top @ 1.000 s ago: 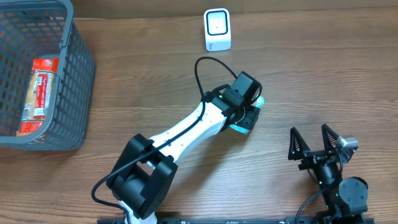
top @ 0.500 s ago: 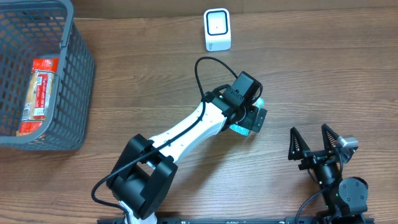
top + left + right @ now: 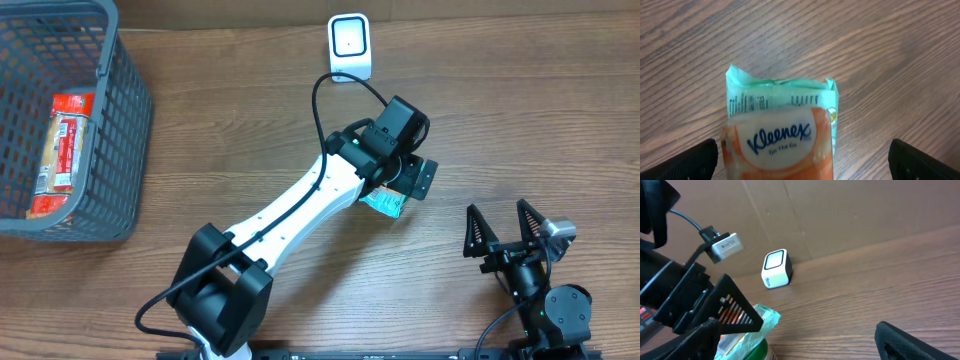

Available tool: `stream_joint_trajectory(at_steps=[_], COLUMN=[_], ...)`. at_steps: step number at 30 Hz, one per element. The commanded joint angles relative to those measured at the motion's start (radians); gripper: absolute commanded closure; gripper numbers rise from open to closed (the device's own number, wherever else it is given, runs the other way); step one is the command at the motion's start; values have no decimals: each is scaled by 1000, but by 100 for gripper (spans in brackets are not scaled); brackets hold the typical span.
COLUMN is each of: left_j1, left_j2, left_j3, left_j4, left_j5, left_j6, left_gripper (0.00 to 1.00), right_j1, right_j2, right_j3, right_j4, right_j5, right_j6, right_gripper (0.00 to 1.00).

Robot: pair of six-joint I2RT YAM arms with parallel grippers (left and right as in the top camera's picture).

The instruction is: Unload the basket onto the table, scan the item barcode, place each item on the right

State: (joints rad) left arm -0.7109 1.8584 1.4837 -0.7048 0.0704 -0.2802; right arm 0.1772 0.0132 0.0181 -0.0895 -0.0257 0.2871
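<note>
Between the wide-spread jaws of the left gripper (image 3: 807, 160), loose on the surface (image 3: 900, 45): Kleenex pack (image 3: 780, 125), ungripped. Beyond it, white scanner (image 3: 349, 46). Right gripper (image 3: 505, 230) likewise open, empty.

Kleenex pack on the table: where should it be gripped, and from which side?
Across the middle of the Kleenex pack, on its two long edges, coming straight down from above. It lies flat on the table, label up, so only the edges offer opposing faces; the crimped end looks thin. The open left gripper straddles it that way.
</note>
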Motion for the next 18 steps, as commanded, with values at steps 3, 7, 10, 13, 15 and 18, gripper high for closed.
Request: stream_joint_trajectory(at_steps=[3,7,10,13,15,18], left_j1=[30,64,82,84,84,84], left_j2=[-23,-23,-23,-23,-23,-23], left_j3=[20,40,55,56,56,56], left_j4=[-3,-22,-37,-49,-60,-74], left_j5=[-2,34,68,87,83,83], left_j6=[78,77,77,78,78,79], left_gripper=[0,4,7,18,22,26], right_j1=[-3,-3,-3,-3,-3,-3], right_j2=[-5,-5,-5,-5,-5,-5], right_j3=[-10,-10,-10,-10,-10,-10], right_j4=[6,6,6,6,6,6], right_j5=[1,2,2,2,2,2], right_j6=[-6,-6,-6,-6,-6,-6], right_gripper=[0,0,0,0,0,0])
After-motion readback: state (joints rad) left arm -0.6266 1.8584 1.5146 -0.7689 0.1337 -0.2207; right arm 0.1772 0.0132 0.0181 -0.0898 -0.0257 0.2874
